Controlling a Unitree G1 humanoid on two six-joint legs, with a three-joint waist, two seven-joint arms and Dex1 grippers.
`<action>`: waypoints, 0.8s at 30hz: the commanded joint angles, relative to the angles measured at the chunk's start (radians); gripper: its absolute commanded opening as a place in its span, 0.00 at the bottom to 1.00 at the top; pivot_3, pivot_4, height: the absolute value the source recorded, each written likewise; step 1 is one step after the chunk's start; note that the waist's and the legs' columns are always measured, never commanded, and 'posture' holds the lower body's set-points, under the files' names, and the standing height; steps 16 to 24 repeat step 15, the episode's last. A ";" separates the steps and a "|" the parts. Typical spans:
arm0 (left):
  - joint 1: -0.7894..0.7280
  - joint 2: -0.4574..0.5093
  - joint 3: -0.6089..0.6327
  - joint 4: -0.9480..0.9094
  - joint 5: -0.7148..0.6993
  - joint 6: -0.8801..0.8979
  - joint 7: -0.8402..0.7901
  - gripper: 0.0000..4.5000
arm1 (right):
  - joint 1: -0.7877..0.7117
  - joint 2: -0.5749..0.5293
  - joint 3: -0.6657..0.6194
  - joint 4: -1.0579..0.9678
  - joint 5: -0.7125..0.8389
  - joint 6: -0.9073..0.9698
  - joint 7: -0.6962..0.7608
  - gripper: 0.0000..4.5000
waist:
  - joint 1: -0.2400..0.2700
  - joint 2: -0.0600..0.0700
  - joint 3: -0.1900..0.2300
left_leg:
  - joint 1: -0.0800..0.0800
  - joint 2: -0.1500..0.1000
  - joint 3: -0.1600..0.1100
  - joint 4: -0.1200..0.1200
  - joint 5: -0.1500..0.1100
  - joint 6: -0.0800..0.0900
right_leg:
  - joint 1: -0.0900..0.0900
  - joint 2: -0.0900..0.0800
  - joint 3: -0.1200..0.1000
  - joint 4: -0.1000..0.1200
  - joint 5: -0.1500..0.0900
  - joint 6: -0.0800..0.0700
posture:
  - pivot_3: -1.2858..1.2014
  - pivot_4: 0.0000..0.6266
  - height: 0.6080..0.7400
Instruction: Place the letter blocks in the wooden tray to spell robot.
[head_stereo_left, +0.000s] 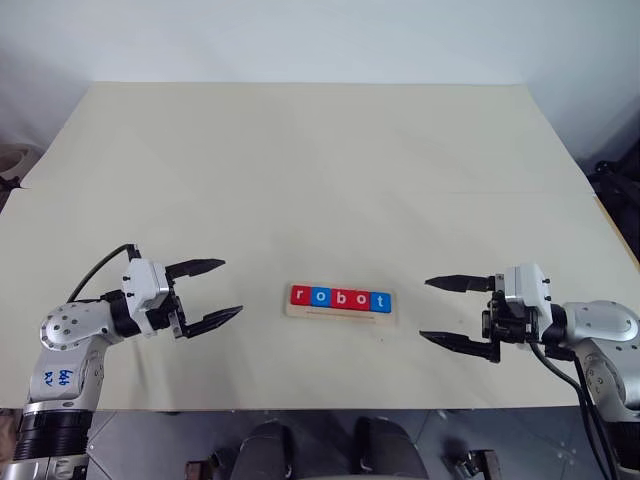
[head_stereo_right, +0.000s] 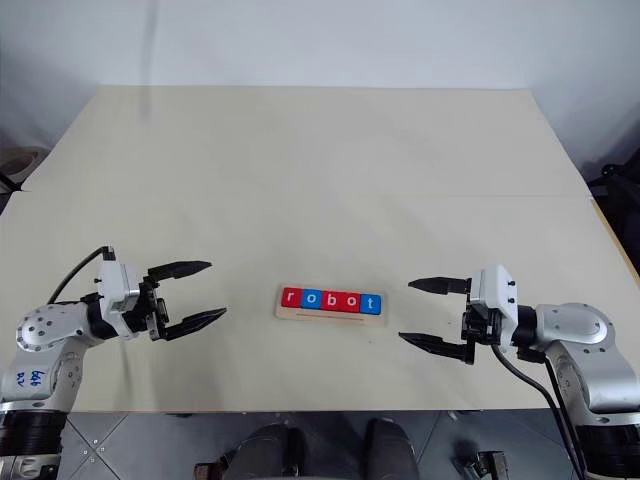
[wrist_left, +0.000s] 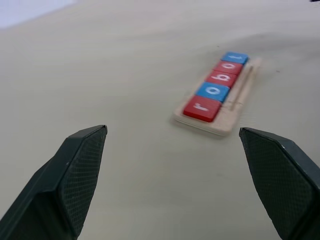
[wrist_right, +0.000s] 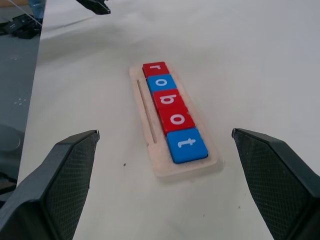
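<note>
- Pale table (head_stereo_left: 320, 150) under a white wall.
- Near its front edge, the wooden tray (head_stereo_left: 341, 313) holds the letter blocks (head_stereo_left: 340, 298), reading "robot".
- Left gripper (head_stereo_left: 212, 290) and right gripper (head_stereo_left: 447, 312) flank it, fingers spread, empty.
- Spelling looks complete; probably only arm withdrawal remains.

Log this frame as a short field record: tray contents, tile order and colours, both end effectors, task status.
surface: pale table
wooden tray: near table edge, between the two arms
letter blocks: five in one row on the tray, reading r o b o t
colours: red, blue, red, red, blue
left end effector: open, empty, apart from the tray
right end effector: open, empty, apart from the tray
task status: word looks complete
</note>
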 joint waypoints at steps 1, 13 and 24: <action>0.004 0.018 0.017 -0.005 0.006 -0.006 0.001 1.00 | -0.007 -0.009 -0.032 0.000 0.017 -0.017 0.001 0.99 | -0.001 0.000 0.000 | 0.000 0.000 0.000 0.000 0.000 0.000 | 0.000 0.000 0.000 0.000 0.000 0.000 | 0.52 0.24 1.00; 0.023 0.027 0.021 -0.028 -0.002 0.028 0.002 1.00 | -0.022 -0.004 -0.030 0.028 0.005 -0.027 -0.016 0.99 | -0.002 0.000 0.000 | 0.000 0.000 0.000 0.000 0.000 0.000 | 0.000 0.000 0.000 0.000 0.000 0.000 | 0.52 0.24 1.00; 0.024 0.027 0.023 -0.028 -0.006 0.034 0.004 1.00 | -0.026 -0.003 -0.031 0.037 0.003 -0.031 -0.020 0.99 | -0.002 0.000 0.000 | 0.000 0.000 0.000 0.000 0.000 0.000 | 0.000 0.000 0.000 0.000 0.000 0.000 | 0.52 0.24 1.00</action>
